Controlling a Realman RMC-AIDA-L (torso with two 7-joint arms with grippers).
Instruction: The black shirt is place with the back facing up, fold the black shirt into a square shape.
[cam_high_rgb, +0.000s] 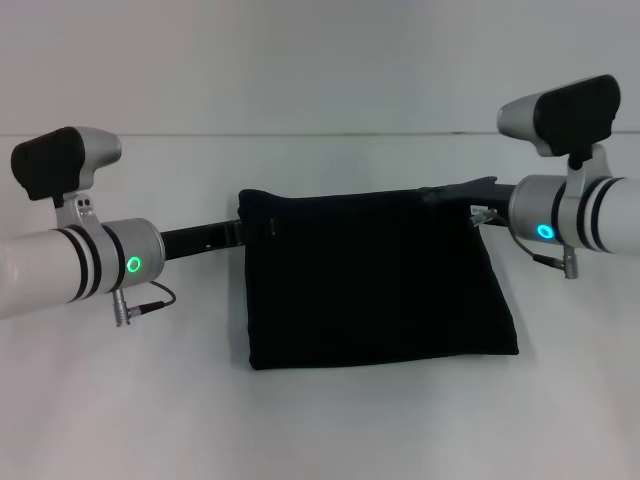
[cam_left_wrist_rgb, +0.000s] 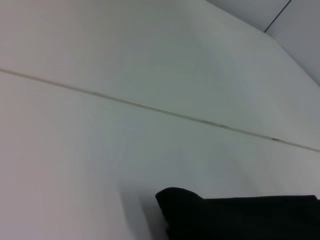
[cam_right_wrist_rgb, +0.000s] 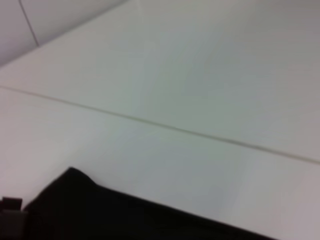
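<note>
Black shirt (cam_high_rgb: 375, 280) lies folded into rough rectangle at middle of white tabletop (cam_high_rgb: 320, 420), wider along near edge. Left gripper (cam_high_rgb: 243, 232) at shirt's far left corner, right gripper (cam_high_rgb: 462, 192) at far right corner; 2 grippers level with folded top edge. Fingers merge with dark cloth: cannot tell whether either claw is open or clamped on fabric.

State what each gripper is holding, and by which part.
It cannot be told. The left gripper and the right gripper meet the far corners of the black shirt, but black on black hides any grip.
</note>
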